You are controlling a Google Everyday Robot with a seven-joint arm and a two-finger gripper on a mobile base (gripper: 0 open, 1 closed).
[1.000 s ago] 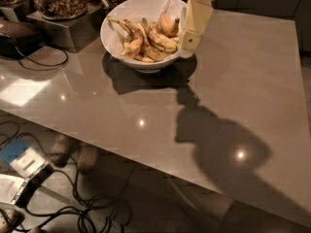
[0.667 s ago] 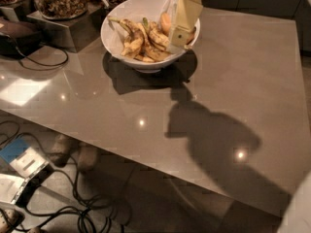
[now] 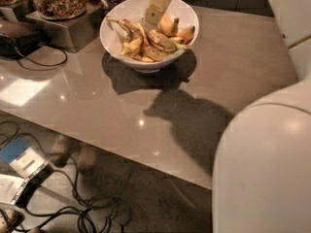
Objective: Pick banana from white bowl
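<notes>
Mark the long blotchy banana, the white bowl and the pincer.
banana [image 3: 130,28], camera view, dark stem half.
white bowl [image 3: 146,64], camera view, front wall.
pincer [image 3: 148,23], camera view, tip over the bowl.

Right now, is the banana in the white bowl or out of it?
In. The banana lies on the pile inside the white bowl; the tool points down into the bowl.

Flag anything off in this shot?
Nothing spilled or tipped. The bananas piled in the white bowl are blotched brown-black and look overripe. The pincer hangs over the bowl's middle, just above the pile. Cables lie tangled on the floor beneath the table.
</notes>
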